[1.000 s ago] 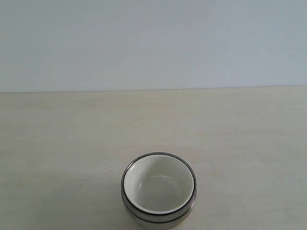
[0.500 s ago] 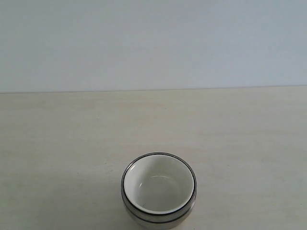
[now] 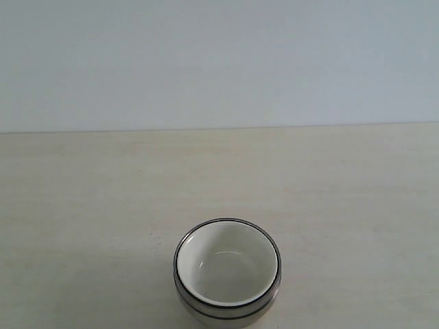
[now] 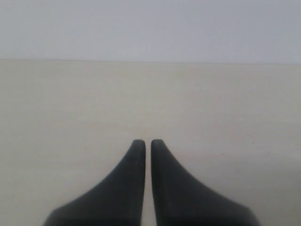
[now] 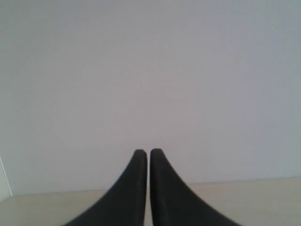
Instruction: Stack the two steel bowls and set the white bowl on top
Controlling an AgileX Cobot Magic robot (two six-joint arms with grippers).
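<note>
Exterior view.
- Pale, cream-coloured, faintly grained table [image 3: 82, 205]: fills the lower half of the view and meets a plain, light blue-grey wall [image 3: 219, 62] at its far edge.
- Two small round mirror-shiny steel bowls [image 3: 226, 312]: nested one in the other, standing upright on the table at its near edge, a little right of the middle. Their rims show as two thin dark rings, one above the other. The lower part of the stack is cut off by the frame.
- Small round glossy off-white ceramic bowl [image 3: 226, 271]: seated inside the upper steel bowl as the top of the stack, mouth up and empty, its rim just within the steel rim.
- No arm or gripper shows over the table.

Left wrist view.
- Left gripper [image 4: 148, 143]: two dark, tapered fingers drawn together with only a hairline slit between them and nothing between the tips. It hangs above bare table, pointing towards the table's far edge.

Right wrist view.
- Right gripper [image 5: 148, 153]: dark fingers pressed together, holding nothing. It is raised well above the table and faces the wall, with only a thin strip of table showing beneath it.
</note>
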